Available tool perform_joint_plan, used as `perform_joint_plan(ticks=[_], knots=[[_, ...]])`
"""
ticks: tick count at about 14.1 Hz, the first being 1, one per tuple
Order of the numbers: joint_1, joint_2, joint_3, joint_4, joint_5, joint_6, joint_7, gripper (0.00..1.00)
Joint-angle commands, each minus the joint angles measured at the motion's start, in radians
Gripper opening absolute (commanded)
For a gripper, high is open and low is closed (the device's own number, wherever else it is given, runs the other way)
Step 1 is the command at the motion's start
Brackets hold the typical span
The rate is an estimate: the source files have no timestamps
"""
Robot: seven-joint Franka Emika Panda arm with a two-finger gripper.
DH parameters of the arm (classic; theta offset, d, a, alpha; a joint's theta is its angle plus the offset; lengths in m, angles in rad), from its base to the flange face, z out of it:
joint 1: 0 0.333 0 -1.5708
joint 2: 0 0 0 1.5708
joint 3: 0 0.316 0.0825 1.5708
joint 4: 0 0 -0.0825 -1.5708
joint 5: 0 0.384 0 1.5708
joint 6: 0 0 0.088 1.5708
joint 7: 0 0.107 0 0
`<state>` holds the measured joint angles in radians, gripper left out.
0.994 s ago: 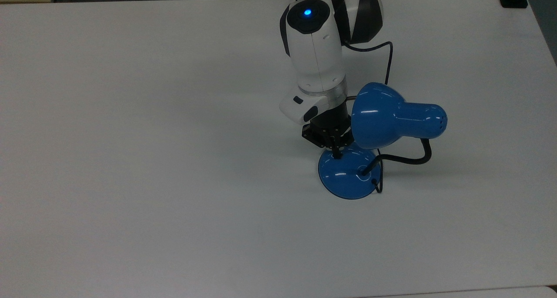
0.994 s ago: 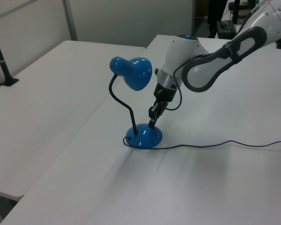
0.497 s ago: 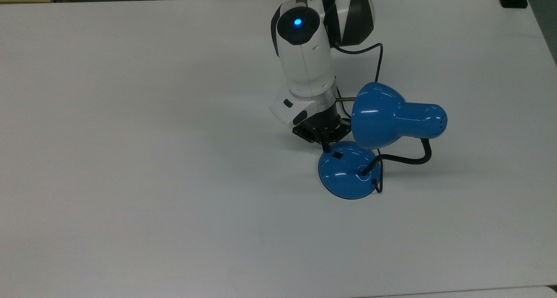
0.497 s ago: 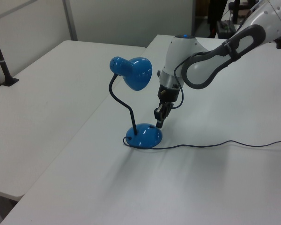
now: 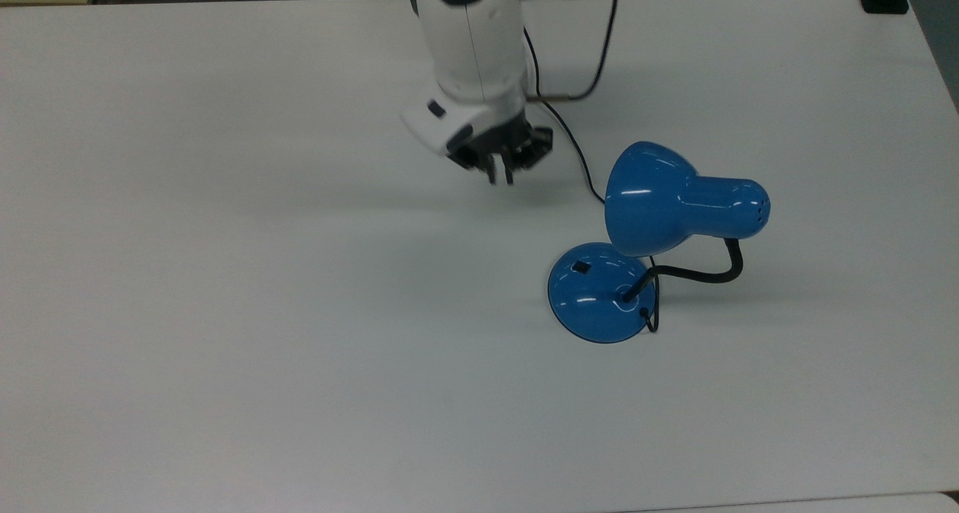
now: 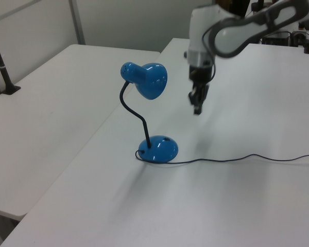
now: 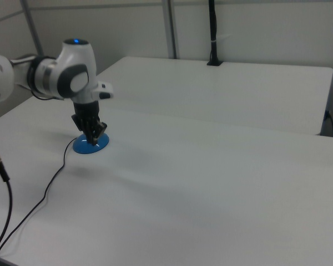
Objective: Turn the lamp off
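The lamp (image 5: 659, 251) stands on the white surface (image 5: 225, 311), toward the top view's right. Its domed base (image 5: 596, 296) looks glossy and slippery, so I judge it a poor place to clamp; its weight probably keeps the lamp steady under a light downward press. The small black switch (image 5: 581, 267) sits on the base's upper side and is the proper contact point. The bendy neck (image 5: 704, 275) would flex if pushed, and the shade (image 5: 667, 198) looks thin. My gripper (image 5: 500, 177) hangs well apart, above the surface, jaws nearly closed and holding nothing.
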<state>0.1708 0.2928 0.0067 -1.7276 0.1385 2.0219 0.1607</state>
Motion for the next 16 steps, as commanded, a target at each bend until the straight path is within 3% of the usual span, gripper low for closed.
perform_joint_plan(ticks=[1,3,7,9,16], knots=[[-0.054,-0.203,-0.004,-0.039,-0.117,-0.184,-0.046,1.00],[-0.094,-0.282,-0.004,-0.038,-0.164,-0.225,-0.064,1.00],[-0.174,-0.375,-0.004,-0.035,-0.192,-0.302,-0.223,1.00],[-0.203,-0.382,-0.010,-0.010,-0.188,-0.305,-0.250,1.00],[-0.197,-0.373,-0.044,0.039,-0.183,-0.310,-0.221,1.00]])
